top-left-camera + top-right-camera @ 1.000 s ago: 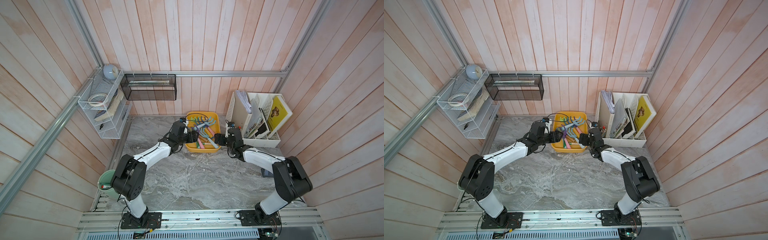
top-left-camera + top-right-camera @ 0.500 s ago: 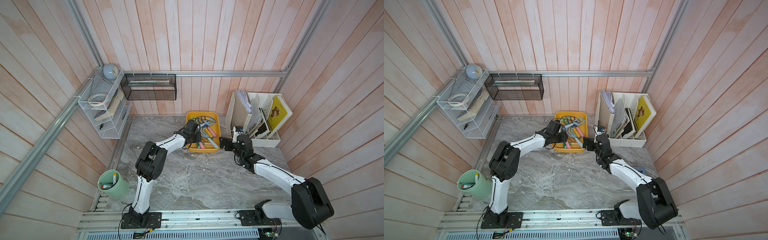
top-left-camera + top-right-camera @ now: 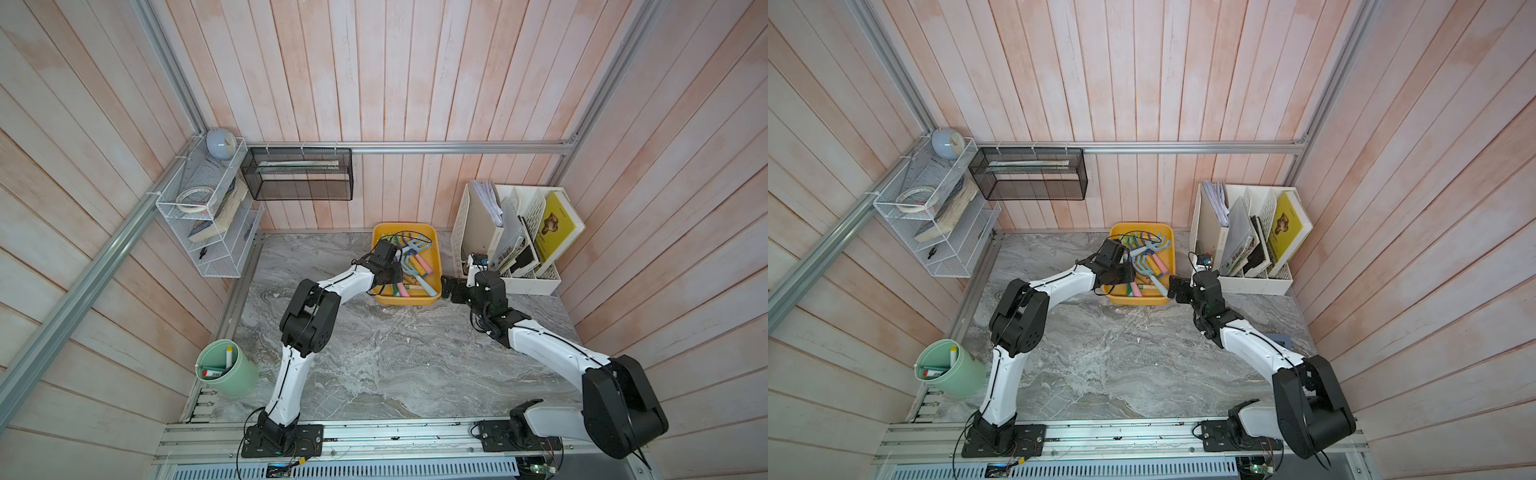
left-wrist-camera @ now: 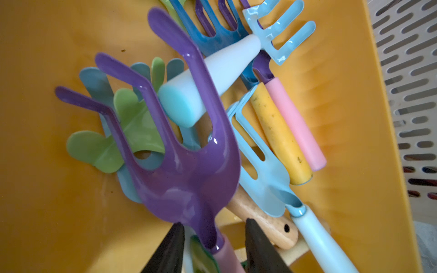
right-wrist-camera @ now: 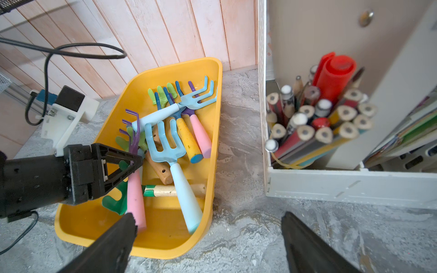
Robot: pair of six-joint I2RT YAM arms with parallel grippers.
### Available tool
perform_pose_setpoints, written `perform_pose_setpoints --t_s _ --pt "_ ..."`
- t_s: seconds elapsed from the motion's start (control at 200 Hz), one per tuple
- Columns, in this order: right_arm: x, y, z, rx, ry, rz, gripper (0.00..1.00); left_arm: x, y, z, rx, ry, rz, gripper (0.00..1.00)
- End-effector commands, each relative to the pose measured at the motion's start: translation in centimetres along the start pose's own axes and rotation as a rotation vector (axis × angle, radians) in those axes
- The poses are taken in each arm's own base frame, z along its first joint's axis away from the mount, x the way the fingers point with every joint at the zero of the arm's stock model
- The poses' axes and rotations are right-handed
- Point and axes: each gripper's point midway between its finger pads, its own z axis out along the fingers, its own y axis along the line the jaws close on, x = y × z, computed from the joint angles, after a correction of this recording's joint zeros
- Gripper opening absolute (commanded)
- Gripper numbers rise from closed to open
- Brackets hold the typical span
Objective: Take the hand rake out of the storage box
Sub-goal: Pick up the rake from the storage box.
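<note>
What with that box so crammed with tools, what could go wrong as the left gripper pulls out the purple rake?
The purple rake has tines straddling a pale blue handle, so lifting may drag that tool along. The left gripper sits at the rake's narrow neck; the head could pivot or slip. A snag might also tug the storage box, which the open right gripper is not holding.

The storage box (image 5: 165,224) is yellow-orange. The hand rake (image 4: 186,179) has a purple head, pink handle. The desk (image 3: 395,353) is veined grey.
</note>
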Motion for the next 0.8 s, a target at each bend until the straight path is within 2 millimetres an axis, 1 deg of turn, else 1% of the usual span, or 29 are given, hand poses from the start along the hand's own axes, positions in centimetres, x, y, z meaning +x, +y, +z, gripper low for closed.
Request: perform_pose_setpoints --t_s 0.0,0.11,0.205,0.285,0.365,0.425,0.47,0.54,0.59,0.725,0.795 --pt "0.3 -0.5 0.1 0.011 0.000 -0.010 0.98 0.9 0.8 1.3 -0.022 0.032 -0.009 0.44" --pt "0.3 -0.5 0.0 0.004 0.000 -0.005 0.98 1.3 1.1 1.8 -0.037 0.048 -0.011 0.40" --pt "0.2 -0.4 -0.1 -0.005 -0.004 0.001 0.98 0.9 1.1 1.7 -0.043 0.040 -0.009 0.39" --pt "0.3 -0.3 -0.1 -0.009 -0.001 0.002 0.98 0.9 1.0 2.0 -0.044 0.052 -0.004 0.39" --pt "0.2 -0.4 -0.2 -0.010 -0.005 0.004 0.98 1.0 0.8 2.3 -0.044 0.069 -0.002 0.32" --pt "0.3 -0.4 -0.3 -0.010 -0.006 0.005 0.98 0.9 0.7 2.0 -0.044 0.064 -0.002 0.30" --pt "0.3 -0.4 -0.3 -0.010 -0.006 0.006 0.98 0.5 0.6 1.5 -0.046 0.051 -0.001 0.27" --pt "0.2 -0.5 -0.4 -0.010 -0.009 0.011 0.98 -0.3 0.3 0.4 -0.051 0.022 0.005 0.26" --pt "0.2 -0.5 -0.4 -0.011 -0.010 0.013 0.98 -0.9 0.1 -0.5 -0.053 0.006 0.013 0.22" --pt "0.2 -0.5 -0.5 -0.012 -0.013 0.017 0.98 -3.0 -0.6 -3.2 -0.070 -0.059 0.036 0.22" --pt "0.3 -0.5 -0.5 -0.014 -0.012 0.018 0.98 -3.8 -0.9 -4.2 -0.075 -0.085 0.045 0.22"
